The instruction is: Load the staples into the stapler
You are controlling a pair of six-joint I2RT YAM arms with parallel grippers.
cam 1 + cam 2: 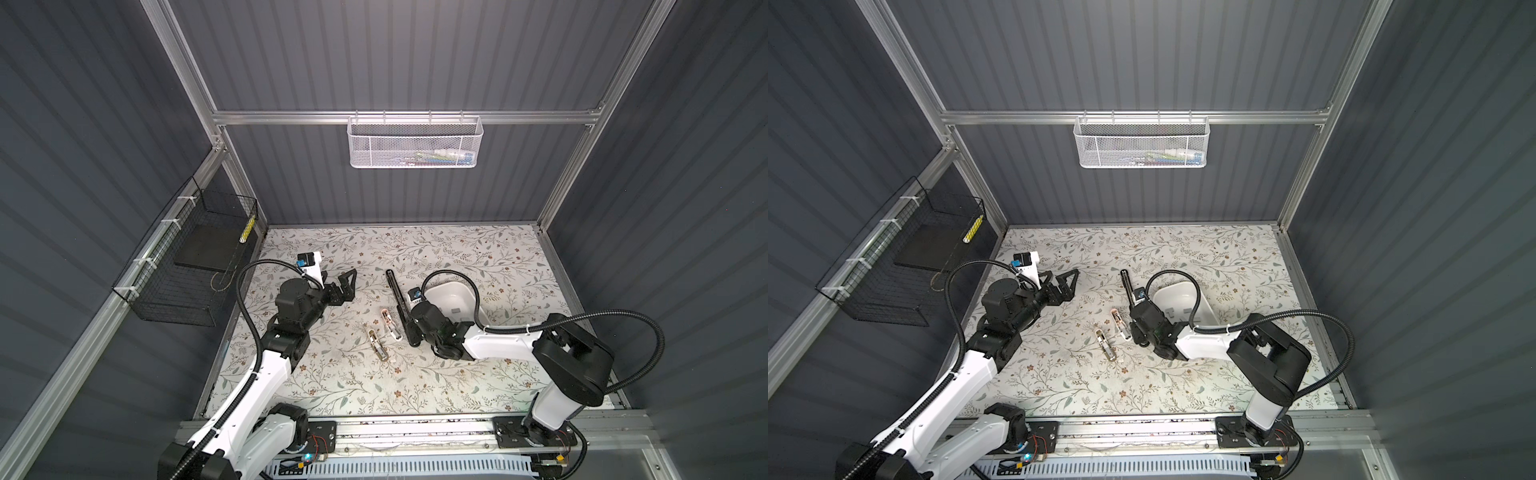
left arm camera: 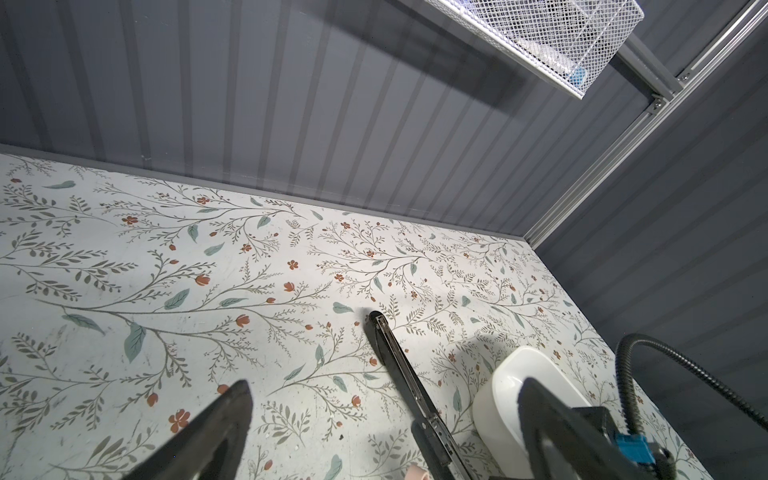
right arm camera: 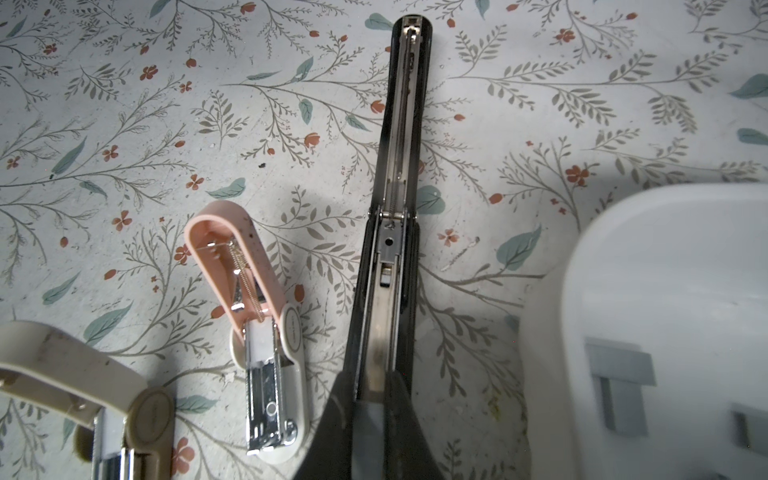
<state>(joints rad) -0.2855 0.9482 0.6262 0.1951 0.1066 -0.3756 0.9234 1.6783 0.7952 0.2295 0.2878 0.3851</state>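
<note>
Left gripper [image 1: 340,275] hangs spread, empty. Beige stapler [image 1: 377,344], pink stapler [image 1: 390,324] and black stapler [image 1: 395,291] lie opened on counter [image 1: 457,374]. Right gripper [image 3: 369,399] clenched on what looks like a grey strip [image 3: 369,417] over the black channel, spare staples [image 3: 619,361] in tray [image 3: 582,270] beside; loading barely begun, I judge.

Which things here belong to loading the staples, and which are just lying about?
In the job:
long black stapler, opened flat
grey staple strip pinched in the right tool
white plastic tray holding more grey strips

Lying about, as it looks:
small pink stapler
small beige stapler
white mesh basket
black wire basket
left tool, open
</note>
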